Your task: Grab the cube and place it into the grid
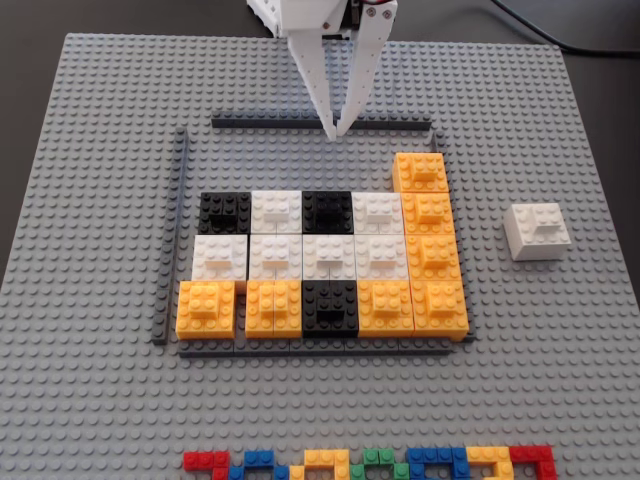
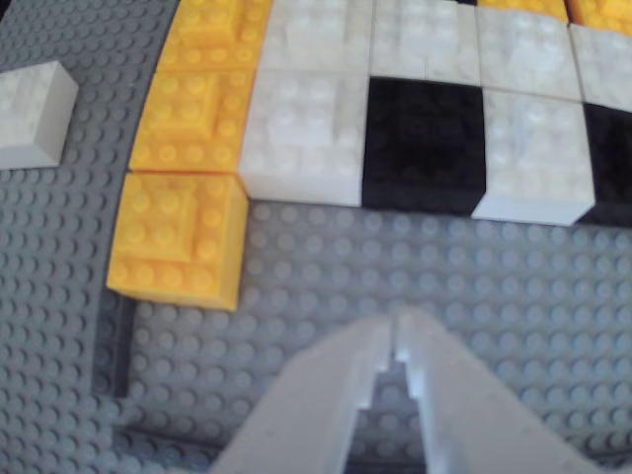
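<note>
My fingers (image 1: 337,133) are closed on nothing, tips together at 12 o'clock of the grid (image 1: 325,262), over its top dark strip (image 1: 325,123). The cube (image 1: 536,231) sits alone on the grey baseplate (image 1: 90,400) at 3 o'clock of the grid, well apart from me.

The arm is reaching in from twelve o'clock in the fixed view, its white gripper (image 1: 335,132) pointing down toward six o'clock. The two long white fingers are tapering together, their tips meeting at a single point with no gap showing. In the wrist view the gripper (image 2: 397,341) is entering from six o'clock, the fingertips (image 2: 420,360) pressing against each other and pointing toward twelve o'clock, nothing sitting between them
</note>
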Controlling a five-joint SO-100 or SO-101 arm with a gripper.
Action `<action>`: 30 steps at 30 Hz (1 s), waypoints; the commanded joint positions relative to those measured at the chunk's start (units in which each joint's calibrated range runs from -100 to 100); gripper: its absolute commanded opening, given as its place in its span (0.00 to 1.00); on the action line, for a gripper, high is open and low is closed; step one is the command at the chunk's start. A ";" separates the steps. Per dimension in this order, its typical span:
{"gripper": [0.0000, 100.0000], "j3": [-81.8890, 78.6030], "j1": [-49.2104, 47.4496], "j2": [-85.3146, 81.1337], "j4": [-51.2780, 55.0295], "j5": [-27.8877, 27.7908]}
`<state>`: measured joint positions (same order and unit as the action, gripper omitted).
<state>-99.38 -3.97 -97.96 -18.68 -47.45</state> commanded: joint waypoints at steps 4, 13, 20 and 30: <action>0.00 -0.62 -0.70 -2.04 3.63 4.35; 0.00 -0.62 0.18 -2.04 3.15 4.25; 0.00 -0.62 0.55 -2.04 2.07 4.05; 0.00 1.19 0.33 -1.95 1.97 3.76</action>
<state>-99.29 -3.83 -97.96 -16.43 -43.25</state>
